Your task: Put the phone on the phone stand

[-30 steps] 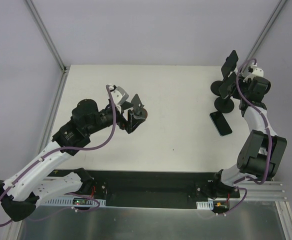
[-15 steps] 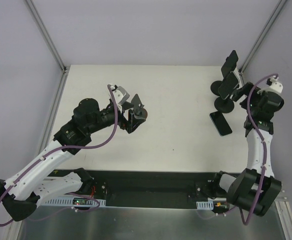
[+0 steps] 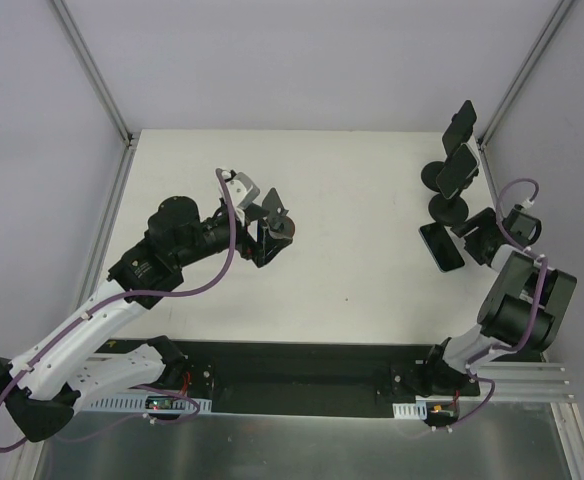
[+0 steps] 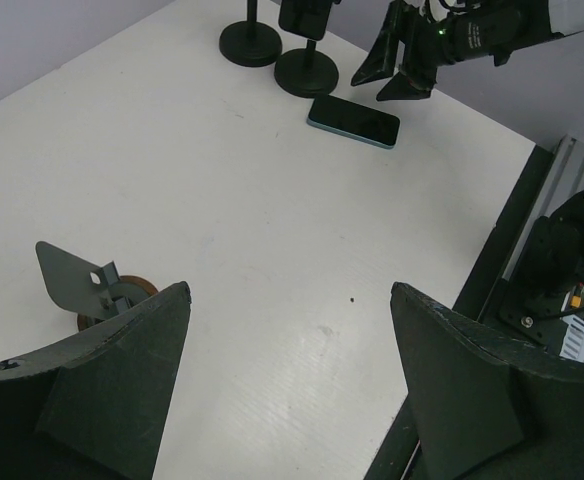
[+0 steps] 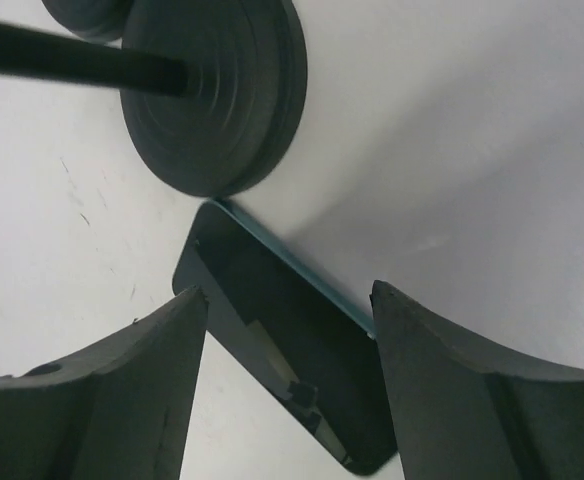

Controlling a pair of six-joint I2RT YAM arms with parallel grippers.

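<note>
A dark phone [image 3: 441, 246] with a teal edge lies flat on the white table, just in front of two black round-based stands [image 3: 450, 210], [image 3: 439, 178]. Each stand carries a dark slab on its top. My right gripper [image 3: 477, 236] is open and low beside the phone's right side. In the right wrist view the phone [image 5: 292, 350] lies between and below the open fingertips of that gripper [image 5: 287, 290], with a stand base [image 5: 212, 95] just beyond. My left gripper [image 3: 268, 228] is open and empty at table centre-left, and it shows open in its own view [image 4: 290, 288].
A small stand with a grey plate on a brown base [image 4: 82, 285] sits next to my left gripper. The left wrist view also shows the phone [image 4: 354, 120], both stand bases [image 4: 307, 72] and the right gripper [image 4: 402, 60]. The table's right edge and a frame post run close by.
My right arm has swung down from beside the upper stands to table level next to the flat phone. The left arm has barely moved.
</note>
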